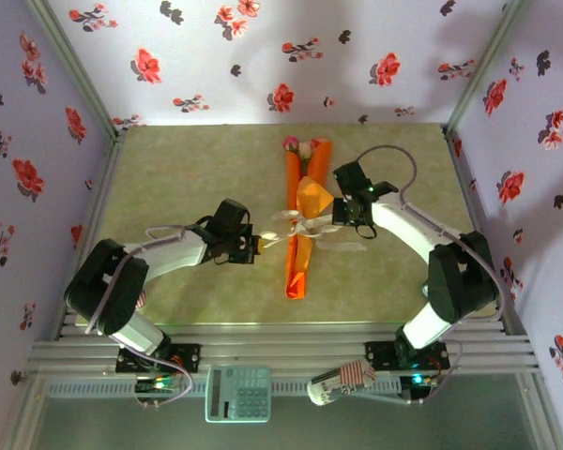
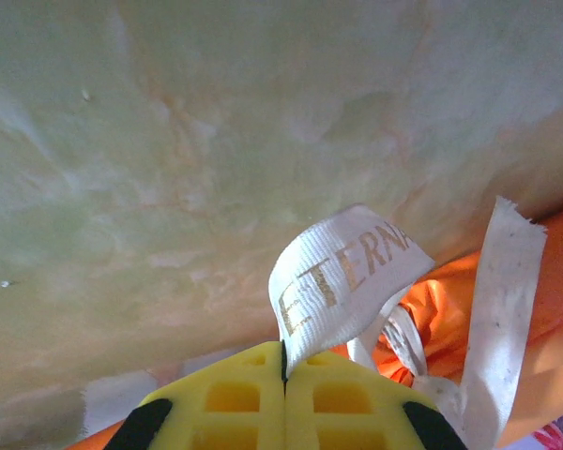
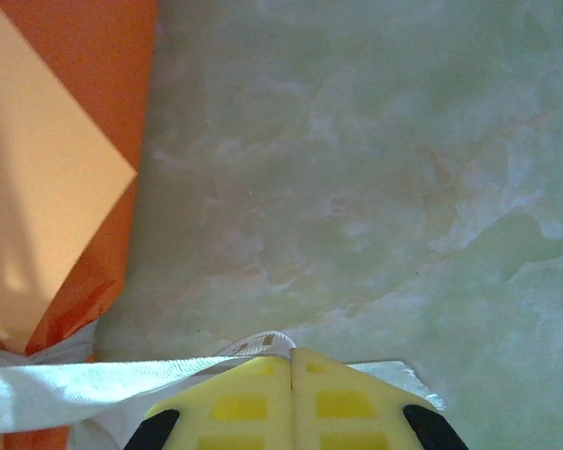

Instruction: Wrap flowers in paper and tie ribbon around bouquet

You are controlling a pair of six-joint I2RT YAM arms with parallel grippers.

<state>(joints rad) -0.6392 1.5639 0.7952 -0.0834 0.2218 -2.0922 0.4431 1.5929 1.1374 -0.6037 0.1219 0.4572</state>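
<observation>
The bouquet [image 1: 300, 220] lies lengthwise on the table's middle: a narrow orange paper [image 1: 295, 274] cone with pink and cream flowers [image 1: 302, 147] at its far end. A cream-white ribbon [image 1: 305, 225] crosses its middle. My left gripper [image 1: 254, 247] is just left of the cone. Its yellow fingers [image 2: 235, 403] are shut on a ribbon [image 2: 342, 272] loop with gold lettering, beside the orange paper [image 2: 554, 272]. My right gripper [image 1: 342, 218] is on the cone's right, shut [image 3: 291, 352] on a small ribbon [image 3: 66, 389] loop. The paper [image 3: 84, 56] is at the left of the right wrist view.
The table [image 1: 169, 178] is pale green marble, walled by purple flowered wallpaper [image 1: 263, 56]. A calculator [image 1: 237, 392] and a red-and-white striped object [image 1: 342, 382] rest on the near rail between the arm bases.
</observation>
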